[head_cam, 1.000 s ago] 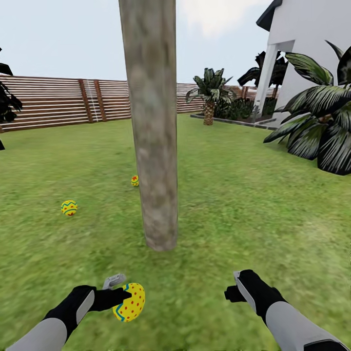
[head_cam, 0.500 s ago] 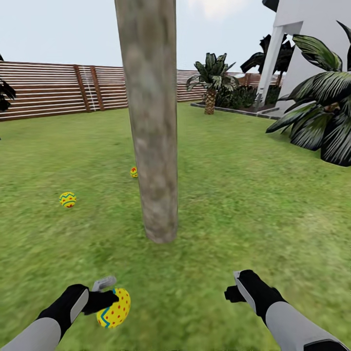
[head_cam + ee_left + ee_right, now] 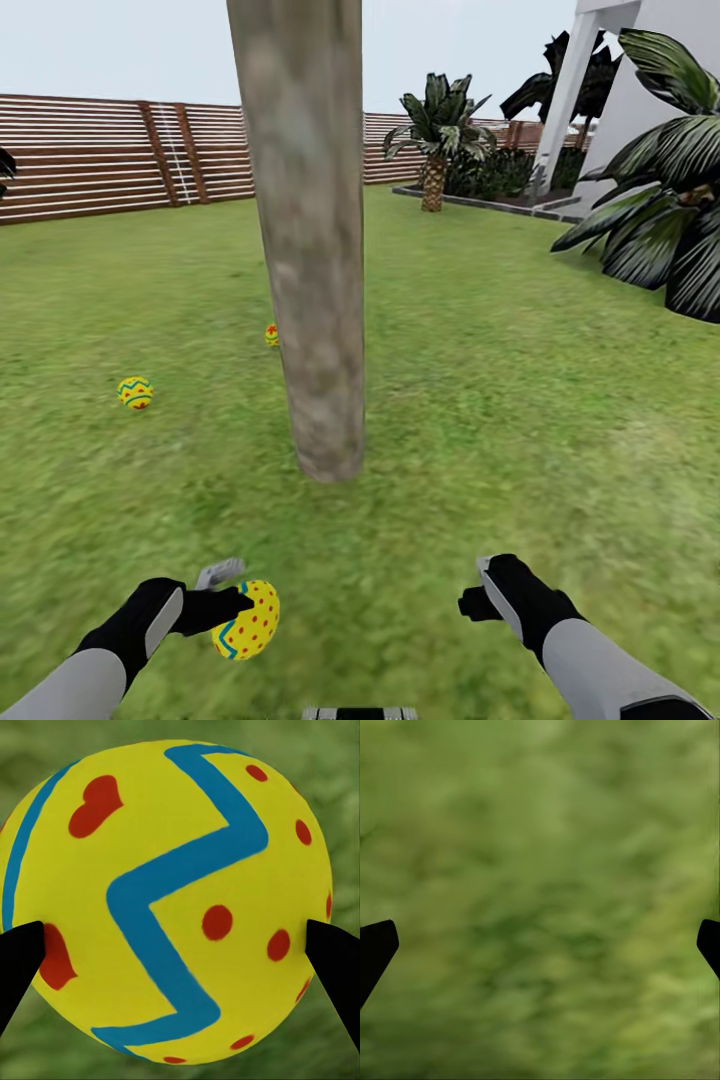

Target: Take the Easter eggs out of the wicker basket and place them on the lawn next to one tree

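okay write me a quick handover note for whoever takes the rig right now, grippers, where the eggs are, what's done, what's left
Left gripper: shut on the third egg, held low over the lawn, just short of the tree trunk.
Right gripper: open, holding nothing, grass beneath it.
Two eggs lie on the grass already: one egg out to the trunk's left, another egg well behind the trunk, partly hidden by it.
Done: two eggs placed by this tree.
Left: set the held egg down near the trunk and release. The left egg sits a bit far off; maybe nudge it closer.
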